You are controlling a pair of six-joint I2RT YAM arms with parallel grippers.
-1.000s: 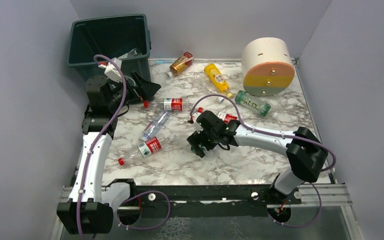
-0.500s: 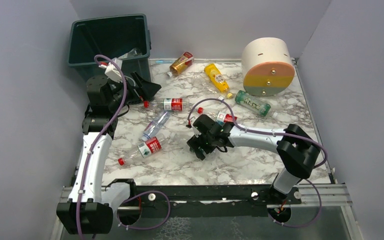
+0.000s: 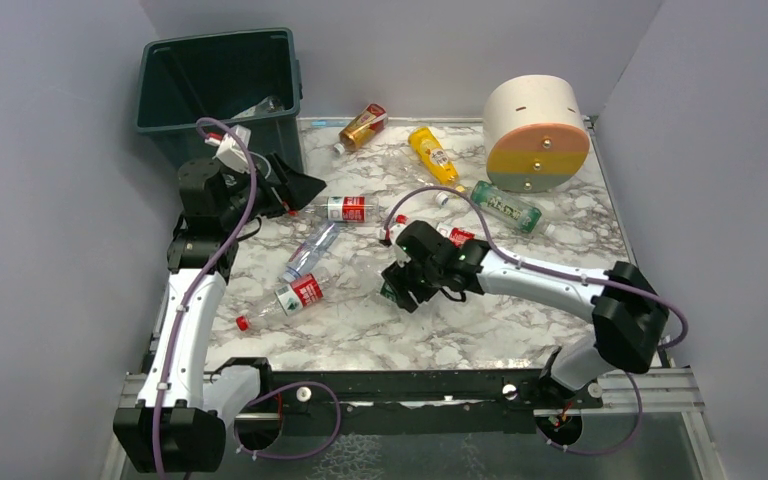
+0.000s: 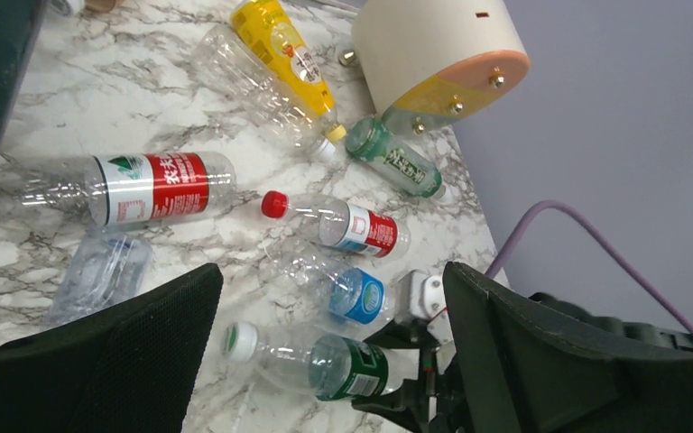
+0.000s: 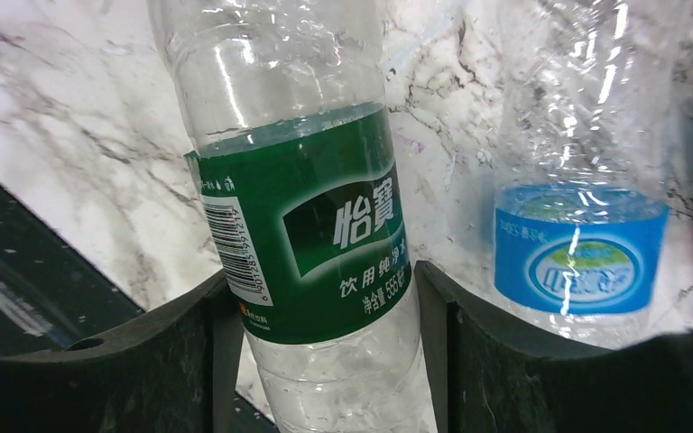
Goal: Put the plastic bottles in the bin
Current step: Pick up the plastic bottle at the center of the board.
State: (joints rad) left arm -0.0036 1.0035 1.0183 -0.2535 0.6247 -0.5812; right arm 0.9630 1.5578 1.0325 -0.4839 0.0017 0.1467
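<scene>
On its side just above the marble table [image 3: 360, 340], well apart from the bin [image 3: 218, 70], a green-labelled bottle [image 5: 311, 225] is pinched across its label by the right gripper [image 5: 320, 289]. The gripper's two dark fingers [image 5: 180, 361] are seen pressed against either side of the clear plastic (the bottle is seen lifted just clear of the marble). A blue-labelled bottle [image 5: 577, 262] is laid just beside it, roughly parallel and outside the grip. A small red-capped bottle [image 4: 352, 225] is found next along, also well away from the bin.

The left gripper [image 3: 305, 182] is held just in front of the bin's near corner, its jaws spread wide with nothing between them. A large red-labelled bottle [image 3: 345, 208] is laid just past its fingertips and is the closest to the bin of all the bottles on the table. A pale clear bottle [image 3: 310, 250] and a second red-labelled bottle [image 3: 295, 293] are laid a little farther from the bin, towards the arms' bases.

An amber bottle [image 3: 363, 125], a yellow bottle [image 3: 433, 153] and a green bottle [image 3: 505, 207] are strung out ever farther from the bin. They lead towards the cream cylinder [image 3: 535, 135], which is set near the far edge well apart from the bin. Inside the bin, what looks like a clear bottle [image 3: 263, 104] is glimpsed against one wall.
</scene>
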